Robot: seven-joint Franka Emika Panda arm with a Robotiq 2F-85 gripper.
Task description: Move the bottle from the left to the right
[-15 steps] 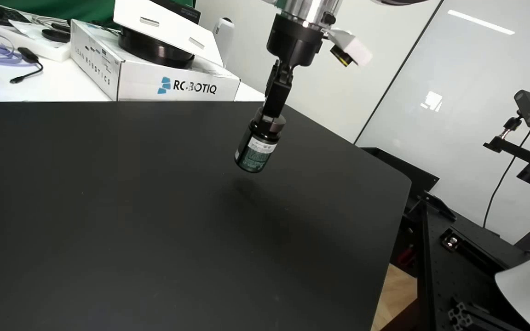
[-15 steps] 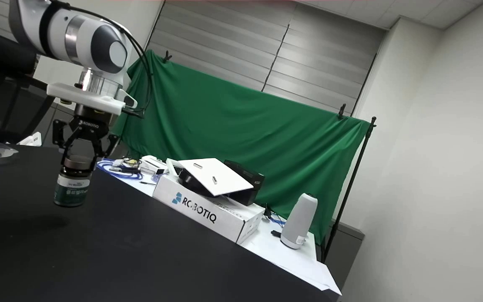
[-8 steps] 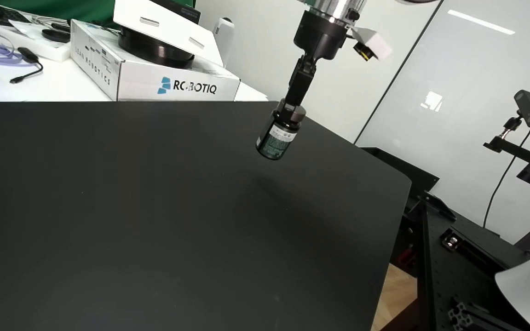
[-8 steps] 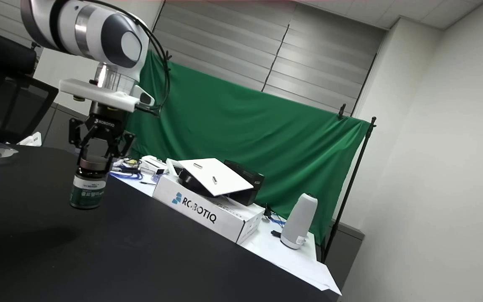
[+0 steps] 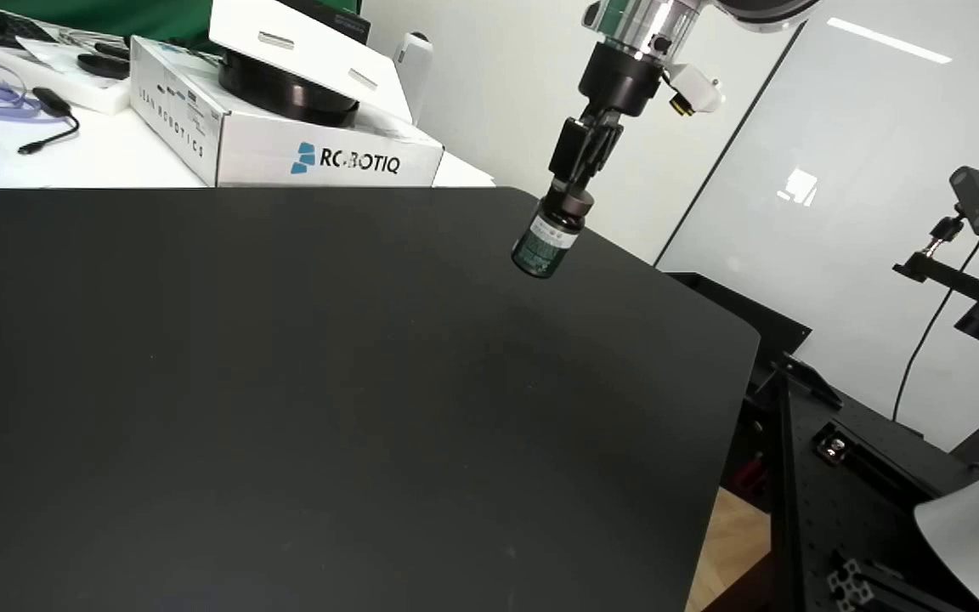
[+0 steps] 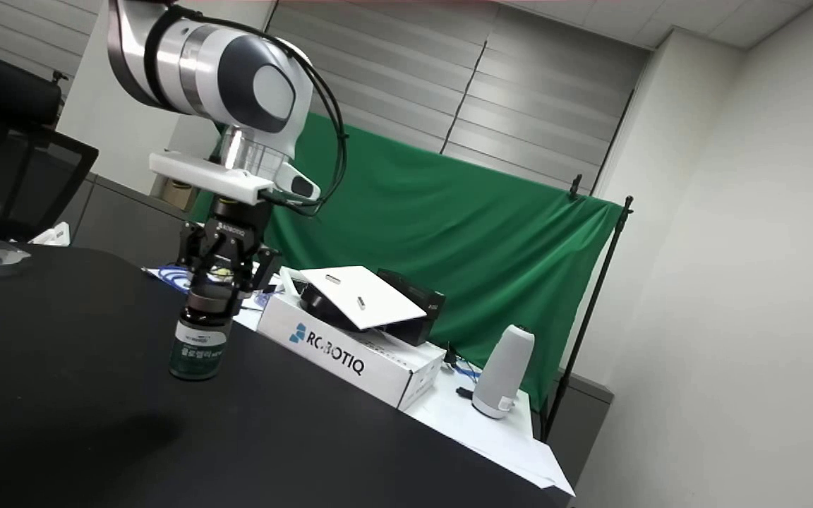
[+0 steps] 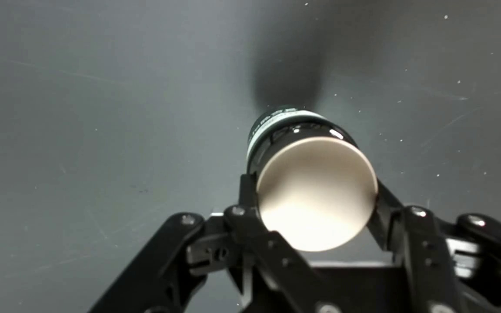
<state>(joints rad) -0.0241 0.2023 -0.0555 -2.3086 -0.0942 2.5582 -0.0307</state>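
Bottle (image 6: 199,347) clasped across the cap (image 7: 318,195) between the jaws, above the table (image 5: 285,382); probably light, stiff, slippery-sided; best held at that cap.

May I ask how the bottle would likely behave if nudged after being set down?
Standing upright, the bottle should probably resist tipping, given its squat shape. Laid over, it would likely roll, since it looks cylindrical and its cap is circular. Its glossy shoulder may prove slippery.
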